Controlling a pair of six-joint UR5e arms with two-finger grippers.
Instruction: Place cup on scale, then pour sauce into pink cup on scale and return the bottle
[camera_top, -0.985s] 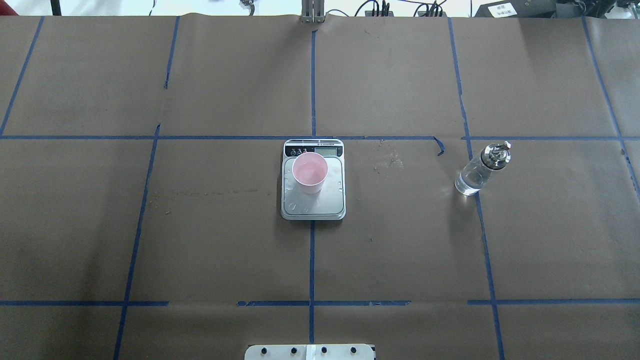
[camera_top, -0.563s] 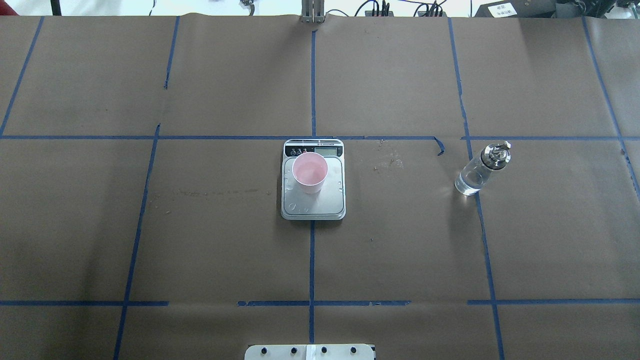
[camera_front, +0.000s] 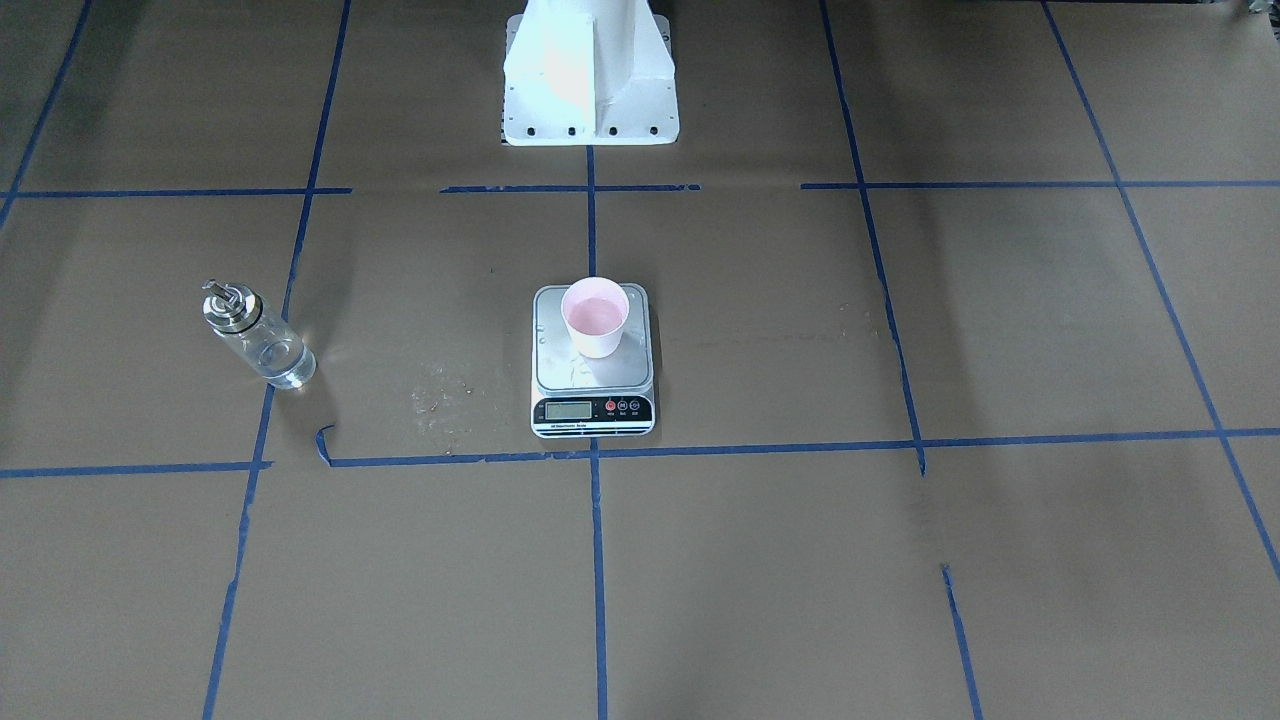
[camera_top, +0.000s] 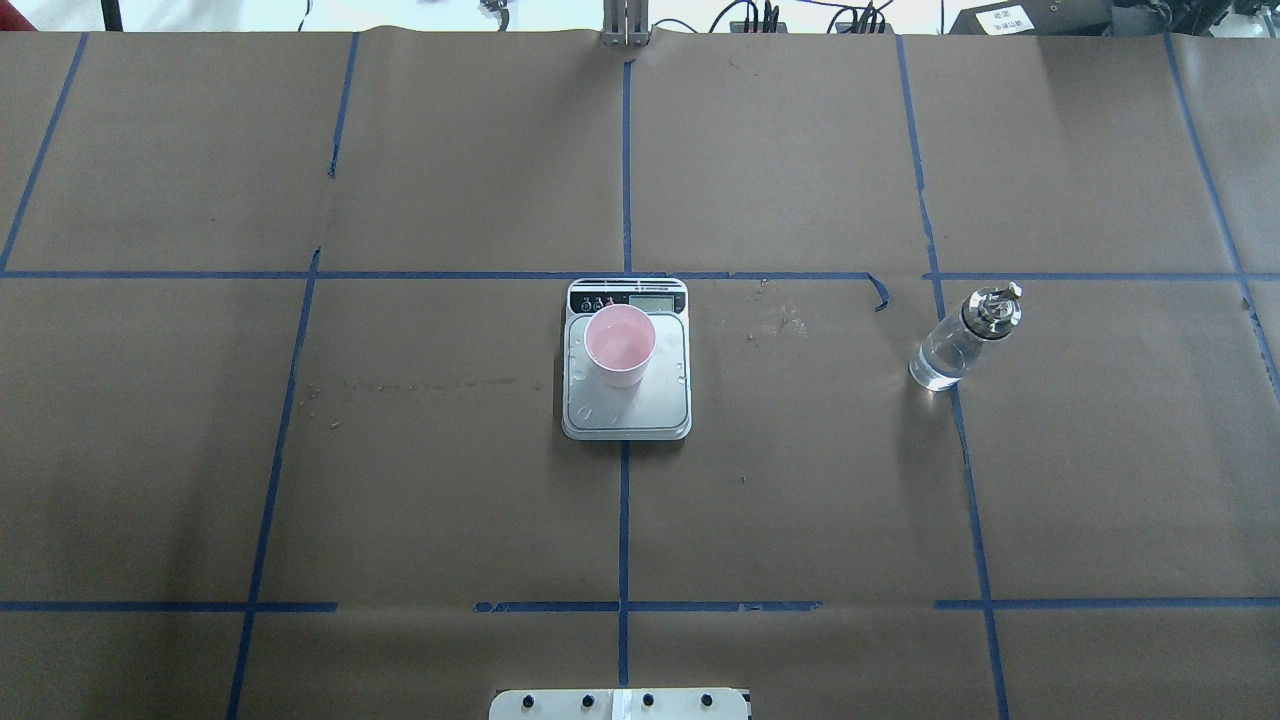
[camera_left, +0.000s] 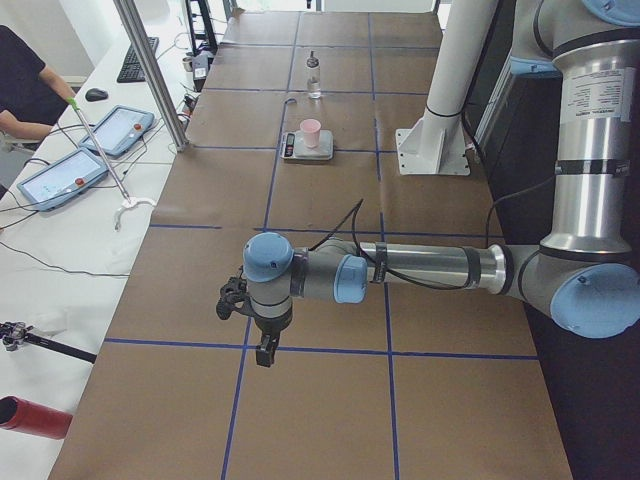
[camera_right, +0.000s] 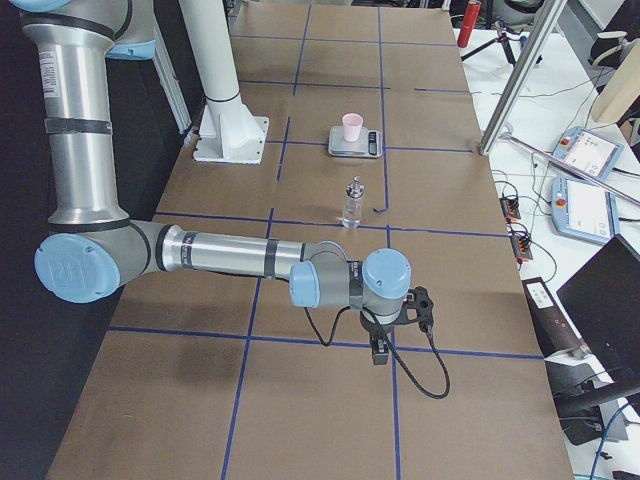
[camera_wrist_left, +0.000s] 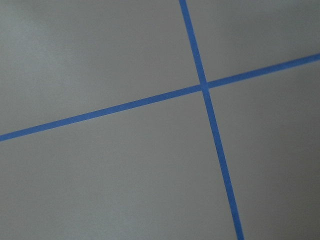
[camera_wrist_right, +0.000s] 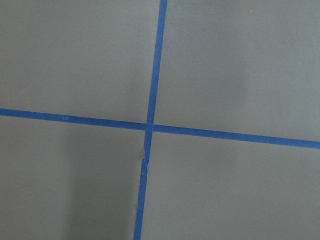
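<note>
Left gripper: hanging fingers-down well above the table at the robot's left end. It is showing only in the side view, so I cannot tell whether its fingers are apart or together.
Right gripper: hanging fingers-down well above the table's opposite end. Again I cannot tell whether it is spread or closed.
Under the grippers: each wrist camera is looking at bare brown paper and a crossing of blue tape.
Open room: wide bare paper is lying between each gripper and the table's middle.
Scale: sitting flat at the table's middle, well apart from both grippers, its display strip facing away from the robot's base.
Cup: standing upright on the scale's steel plate, inside its edges, on the half nearer the display.
Cup's inside: showing pink; I cannot tell whether it is holding liquid.
Bottle: standing upright on a tape line, on the right gripper's side of the scale, well apart from both.
Sauce: showing clear through the glass; the level is too faint to read.
</note>
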